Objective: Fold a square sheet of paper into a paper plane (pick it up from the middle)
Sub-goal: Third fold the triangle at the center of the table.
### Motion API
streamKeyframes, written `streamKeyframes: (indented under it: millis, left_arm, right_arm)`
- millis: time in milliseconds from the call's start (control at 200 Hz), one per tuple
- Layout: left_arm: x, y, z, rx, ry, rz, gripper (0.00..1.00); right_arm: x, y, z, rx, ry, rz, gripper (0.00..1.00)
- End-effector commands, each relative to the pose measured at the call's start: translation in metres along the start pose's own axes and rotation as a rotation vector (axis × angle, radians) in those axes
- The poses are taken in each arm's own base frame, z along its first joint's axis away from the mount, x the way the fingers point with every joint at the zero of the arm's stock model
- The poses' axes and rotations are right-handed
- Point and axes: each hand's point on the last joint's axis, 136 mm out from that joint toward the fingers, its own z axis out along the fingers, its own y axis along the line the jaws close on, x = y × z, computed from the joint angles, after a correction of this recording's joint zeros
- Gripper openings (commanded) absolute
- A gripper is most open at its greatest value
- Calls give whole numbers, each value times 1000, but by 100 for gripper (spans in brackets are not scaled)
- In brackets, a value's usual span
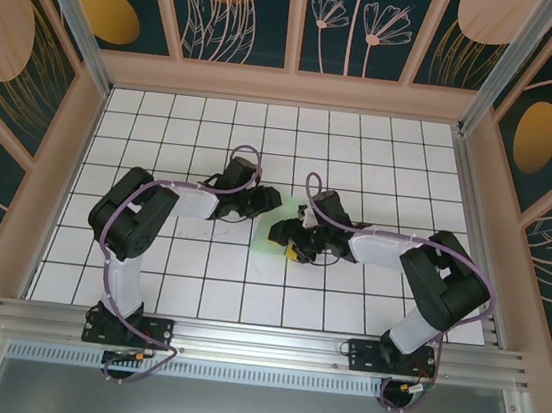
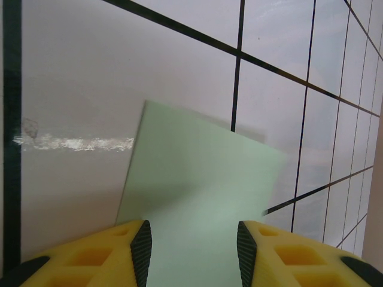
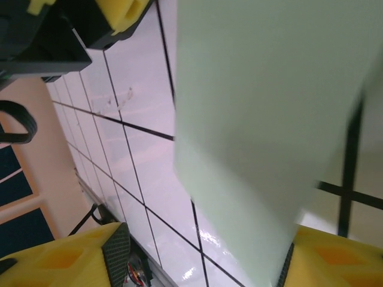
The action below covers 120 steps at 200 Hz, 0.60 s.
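Note:
The square sheet of paper (image 1: 275, 233) is pale green and is mid-table between my two grippers. In the left wrist view the paper (image 2: 197, 179) slants up off the tiles and reaches my left gripper (image 2: 194, 245), which is open, with its yellow fingers (image 2: 96, 257) on either side of the paper. My right gripper (image 3: 204, 254) is open wide. The paper (image 3: 263, 101) slants across its view and its lower edge reaches the right finger (image 3: 335, 257). In the top view the left gripper (image 1: 262, 205) and right gripper (image 1: 290, 241) almost meet. The paper plane is out of view.
The white gridded table (image 1: 164, 132) is walled by wooden rails and patterned panels. The left arm's yellow finger and black body (image 3: 54, 42) sit close in the right wrist view's upper left. A metal rail (image 1: 259, 341) runs along the near edge.

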Motion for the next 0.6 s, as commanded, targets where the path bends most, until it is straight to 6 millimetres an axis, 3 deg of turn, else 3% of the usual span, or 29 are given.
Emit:
streamKeyframes:
  millis: [0, 205, 310, 480, 595]
  left_arm:
    - [28, 63, 12, -177, 69, -70, 46]
    - [29, 62, 11, -177, 69, -71, 46]
    - [28, 61, 9, -176, 66, -67, 46]
    - [25, 54, 5, -155, 56, -57, 46]
    - [21, 36, -1, -94, 44, -32, 46]
  right_arm:
    - [8, 8, 7, -37, 41, -28, 64]
    - [7, 2, 10, -20, 31, -19, 62]
    - [0, -3, 3, 6, -27, 7, 56]
    - [-9, -9, -15, 26, -115, 56, 29]
    - [-9, -10, -19, 39, -133, 74, 12]
